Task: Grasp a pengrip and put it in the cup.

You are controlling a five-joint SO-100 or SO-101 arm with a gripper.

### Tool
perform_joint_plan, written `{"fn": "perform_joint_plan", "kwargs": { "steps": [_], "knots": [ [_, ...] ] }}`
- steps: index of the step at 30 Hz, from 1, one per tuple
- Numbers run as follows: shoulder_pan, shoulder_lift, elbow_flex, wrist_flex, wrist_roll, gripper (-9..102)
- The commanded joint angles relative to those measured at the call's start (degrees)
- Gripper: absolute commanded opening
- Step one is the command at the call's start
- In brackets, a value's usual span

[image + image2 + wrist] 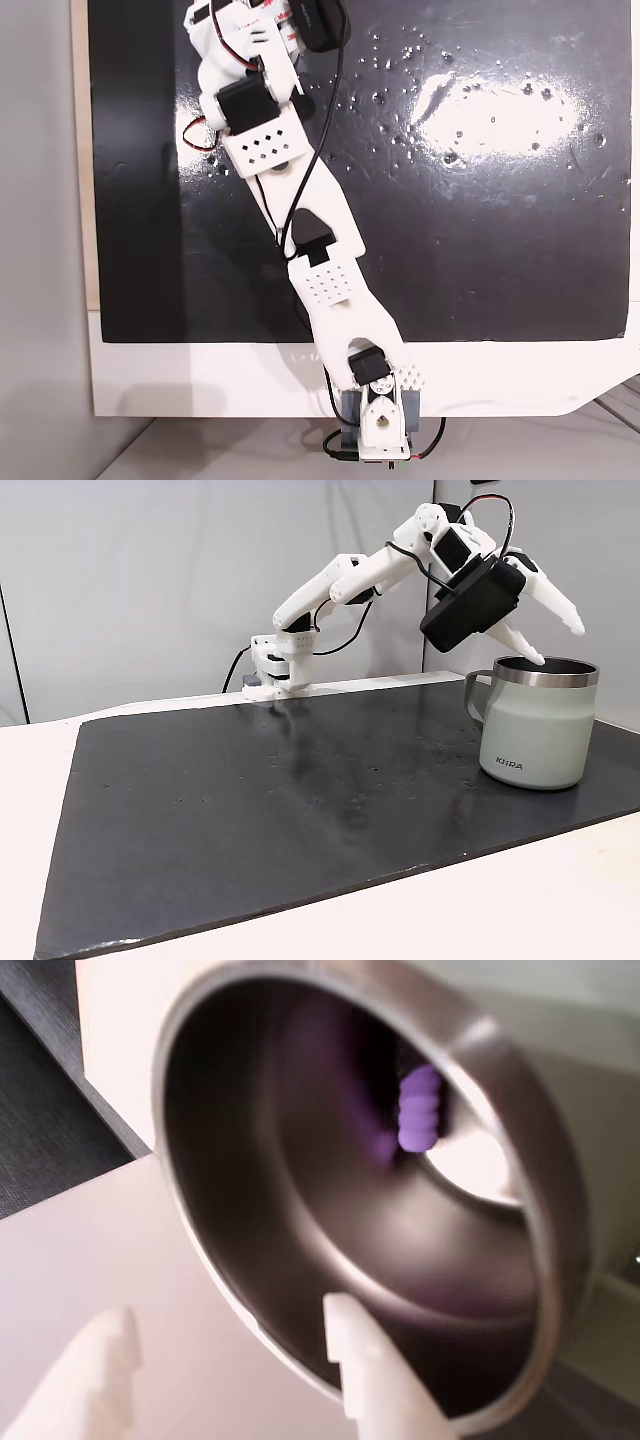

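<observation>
Nearest the wrist camera, the gripper (225, 1380) stands part open with nothing between its two white fingers (375, 1370). Just beyond and below them, the purple pengrip (419, 1110) lies inside the cup (300, 1260), against the far steel wall, its tint reflected on the metal. In a fixed view from the side the gripper (555, 640) hangs just above the cup (535, 730), one fingertip at the rim and the other out past it. The cup sits on a black mat (300, 800) over a white table (520, 910). The drop looks done. The risk now: that low fingertip could catch the rim on retreat and tip or drag the cup.
</observation>
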Motion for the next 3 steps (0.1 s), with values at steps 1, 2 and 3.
{"fn": "perform_joint_plan", "kwargs": {
  "steps": [1,2,3],
  "knots": [
    [0.8,1.2,-3.5,0.1,0.1,19],
    [0.9,1.3,-3.5,0.2,0.1,18],
    [1.0,1.3,-3.5,0.2,0.1,18]
  ]
}}
